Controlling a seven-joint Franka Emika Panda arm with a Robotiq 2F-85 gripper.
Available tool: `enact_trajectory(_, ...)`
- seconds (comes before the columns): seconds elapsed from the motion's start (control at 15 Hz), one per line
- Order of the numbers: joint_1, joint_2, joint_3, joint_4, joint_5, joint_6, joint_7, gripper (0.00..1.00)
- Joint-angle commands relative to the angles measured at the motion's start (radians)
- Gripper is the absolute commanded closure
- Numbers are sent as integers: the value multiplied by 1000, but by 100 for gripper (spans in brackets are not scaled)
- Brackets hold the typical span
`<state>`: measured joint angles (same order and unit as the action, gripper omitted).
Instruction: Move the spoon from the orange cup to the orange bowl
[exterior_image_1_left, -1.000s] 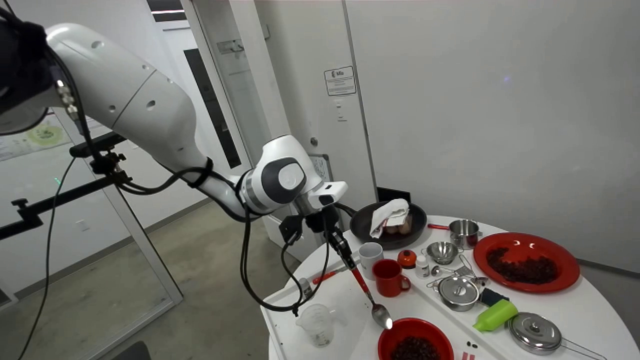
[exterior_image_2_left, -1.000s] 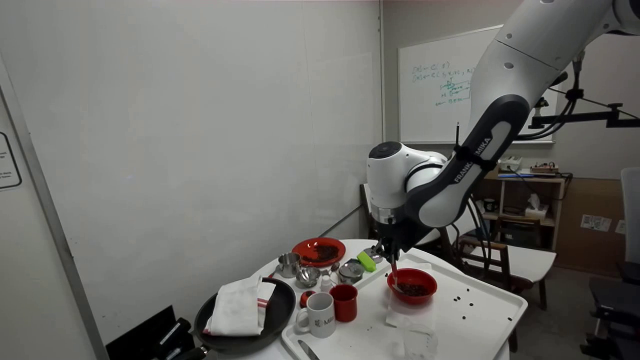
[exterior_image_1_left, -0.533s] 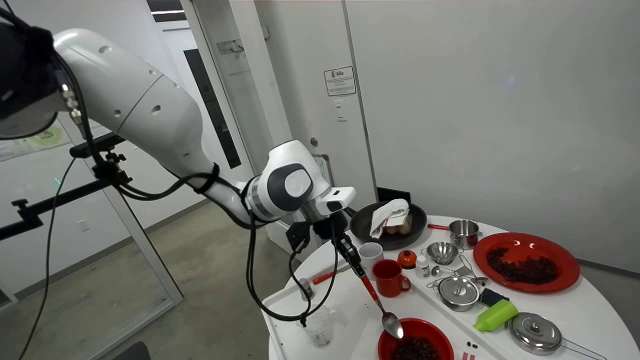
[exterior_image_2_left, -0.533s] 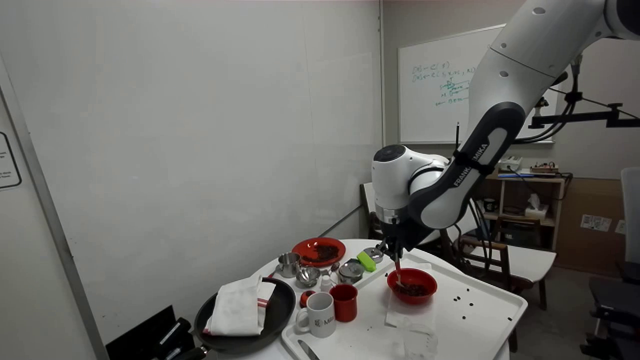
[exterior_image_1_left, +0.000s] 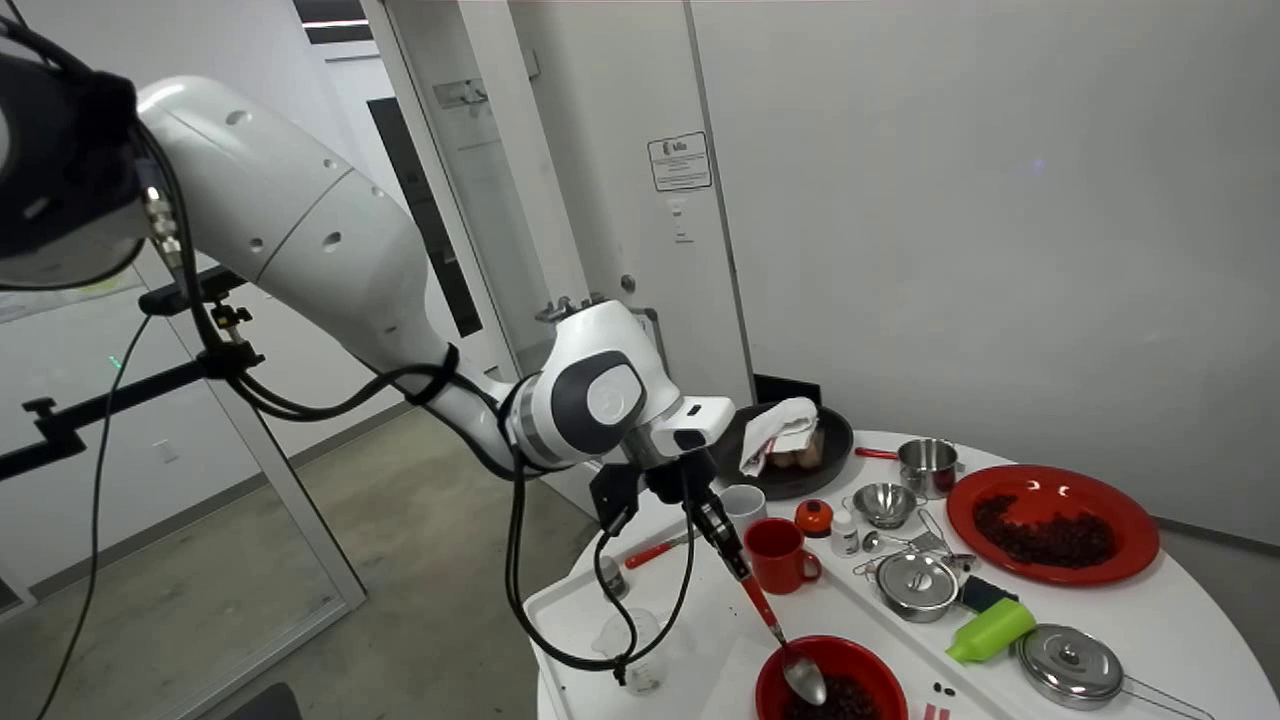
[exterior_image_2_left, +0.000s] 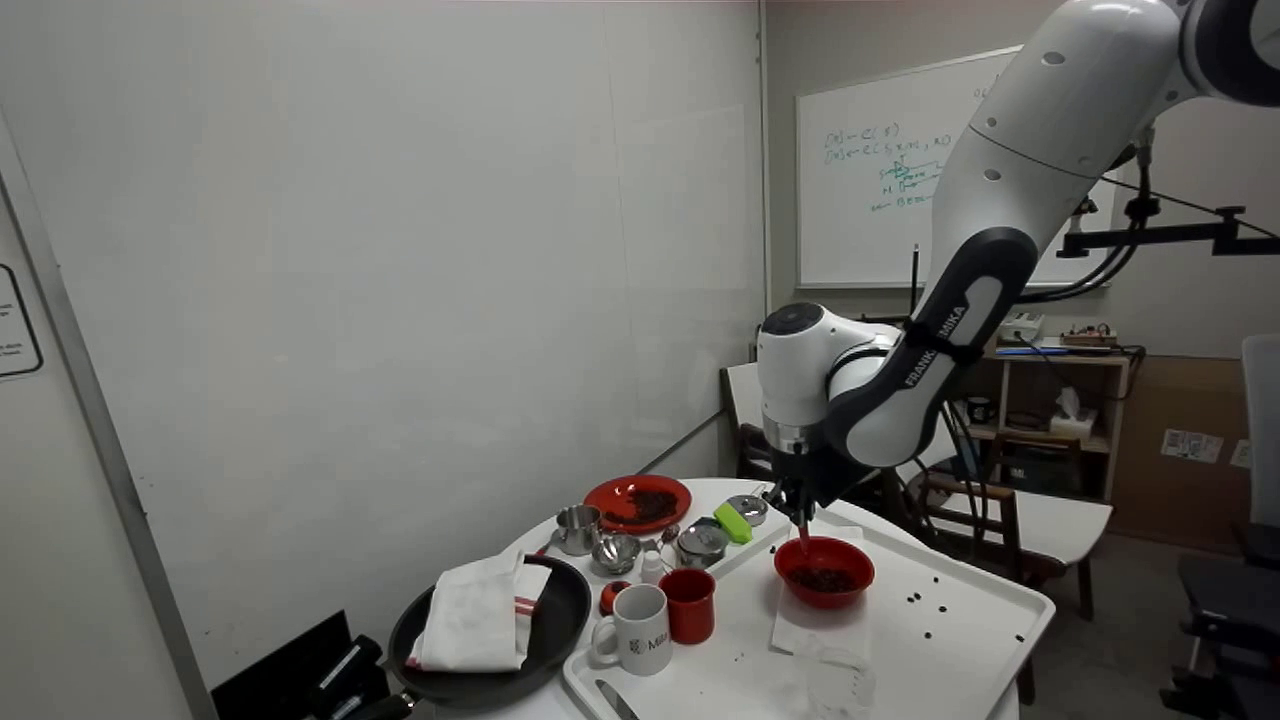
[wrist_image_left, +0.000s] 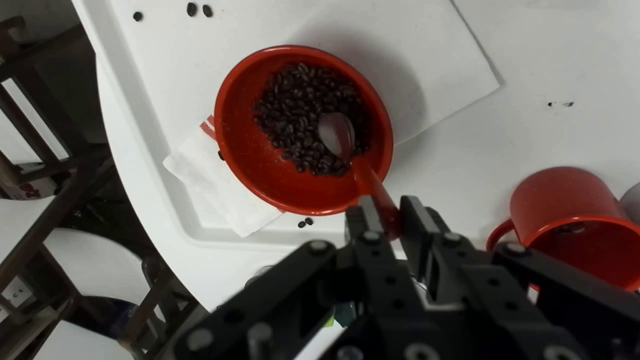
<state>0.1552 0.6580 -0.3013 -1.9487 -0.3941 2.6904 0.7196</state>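
Wrist view: gripper (wrist_image_left: 389, 216) clamped on the spoon (wrist_image_left: 369, 182), head over the beans (wrist_image_left: 295, 115) in the bowl (wrist_image_left: 242, 125), can't tell if touching. I'd lower slow, lean it on the rim, then ease the jaws apart.

Away from the table edge (wrist_image_left: 187, 272), soft shade (wrist_image_left: 395, 80) is falling beside the bowl (wrist_image_left: 257, 165); the gripper (wrist_image_left: 391, 215) is looking blurry.

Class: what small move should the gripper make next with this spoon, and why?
Probably lower the spoon slightly before releasing: the gripper holds it tilted, head downward, over the coffee beans in the red bowl, with contact not clearly visible.
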Motion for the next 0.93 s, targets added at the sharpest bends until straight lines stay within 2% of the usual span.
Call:
enact_trajectory(0.0, 4, 58, -17, 31, 38, 51, -18, 93)
enact_trajectory(0.47, 27, 116, -43, 63, 55, 63, -23, 93)
enact_trajectory(0.53, 25, 116, -39, 67, 63, 56, -26, 59)
enact_trajectory(0.6, 23, 117, -34, 70, 70, 53, -30, 58)
enact_trajectory(0.87, 20, 121, -23, 74, 103, 51, -45, 29)
